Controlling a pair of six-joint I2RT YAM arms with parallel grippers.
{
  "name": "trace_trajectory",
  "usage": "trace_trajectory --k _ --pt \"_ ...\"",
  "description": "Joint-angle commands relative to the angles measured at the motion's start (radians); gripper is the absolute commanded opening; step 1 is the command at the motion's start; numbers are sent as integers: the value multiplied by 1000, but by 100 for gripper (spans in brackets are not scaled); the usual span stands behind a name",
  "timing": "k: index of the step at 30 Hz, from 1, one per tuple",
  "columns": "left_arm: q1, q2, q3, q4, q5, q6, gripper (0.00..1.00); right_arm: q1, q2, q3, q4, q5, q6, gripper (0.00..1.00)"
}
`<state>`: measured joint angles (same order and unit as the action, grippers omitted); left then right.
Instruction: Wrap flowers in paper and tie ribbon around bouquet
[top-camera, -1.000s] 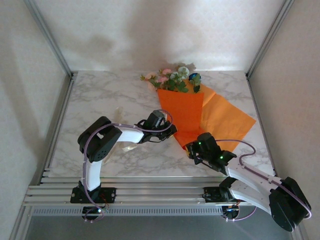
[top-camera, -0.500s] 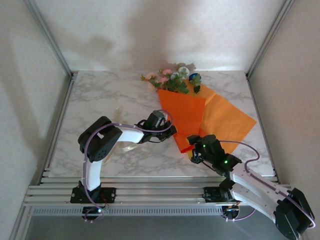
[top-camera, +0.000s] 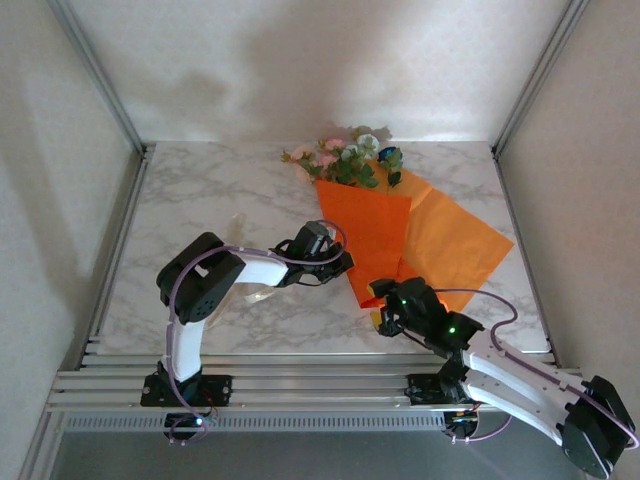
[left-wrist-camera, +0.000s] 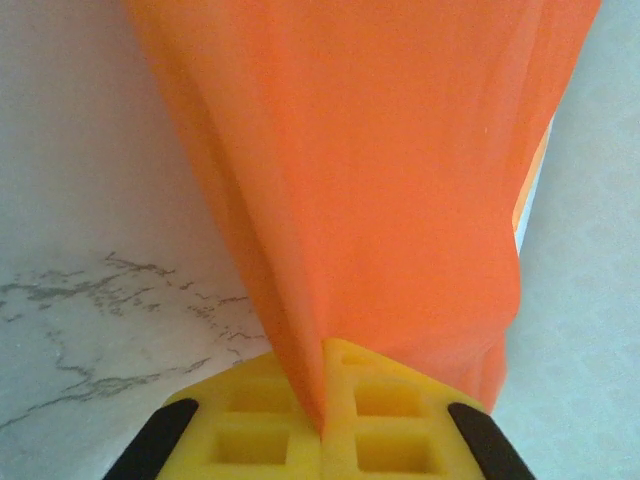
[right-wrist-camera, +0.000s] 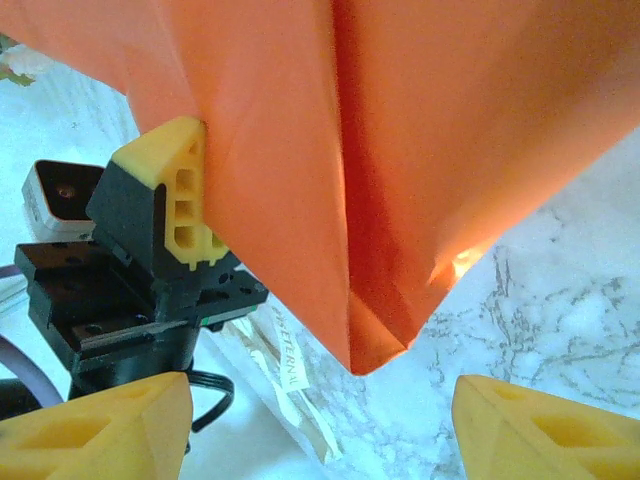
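The bouquet lies at mid-table: the flowers (top-camera: 345, 160) poke out the far end of the folded orange paper (top-camera: 368, 232), and a loose flap (top-camera: 452, 242) spreads to the right. My left gripper (top-camera: 337, 266) is shut on the paper's left edge; its yellow pads (left-wrist-camera: 380, 420) pinch the orange fold (left-wrist-camera: 380, 180). My right gripper (top-camera: 384, 312) stands open just short of the paper's pointed near tip (right-wrist-camera: 372, 355), nothing between its fingers (right-wrist-camera: 100, 430). The pale ribbon (right-wrist-camera: 290, 362) lies flat on the table under my left arm.
The left gripper's black body and yellow finger (right-wrist-camera: 175, 200) sit close on the left of the paper in the right wrist view. The marble table (top-camera: 200, 200) has metal rails (top-camera: 300, 385) along its near edge and frame posts at the far corners.
My right gripper opened, let go of the paper's near tip and backed a little toward the near edge. The left gripper kept its grip and place.
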<state>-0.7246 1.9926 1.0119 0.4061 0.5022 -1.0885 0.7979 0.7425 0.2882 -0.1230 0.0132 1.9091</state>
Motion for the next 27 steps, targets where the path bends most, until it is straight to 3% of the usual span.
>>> trace_trajectory --k 1,6,10,11,13,15,18,21,24,27 --pt "5 10 0 -29 28 39 0 10 11 -44 30 77 40 70" --pt "8 14 -3 -32 57 52 0 -11 211 -47 237 65 15 67" --pt "13 21 16 -91 70 94 0 -33 301 -25 303 65 -21 63" --pt "14 20 19 -105 69 104 0 -39 311 -24 308 66 -30 60" --pt "19 9 18 -132 62 123 0 -45 323 -27 301 67 -35 42" --pt "22 -4 10 -136 58 129 0 -45 324 -32 290 70 -43 31" --pt "24 -14 3 -133 65 123 10 -45 314 -38 289 80 -48 16" --pt "14 -44 -22 -111 67 89 32 -46 295 -29 255 84 -48 1" --pt "-20 -93 -54 -92 58 37 44 -45 281 -32 242 82 -43 0" --pt "-63 -127 -81 -105 47 -19 46 -46 270 -41 240 86 -35 0"
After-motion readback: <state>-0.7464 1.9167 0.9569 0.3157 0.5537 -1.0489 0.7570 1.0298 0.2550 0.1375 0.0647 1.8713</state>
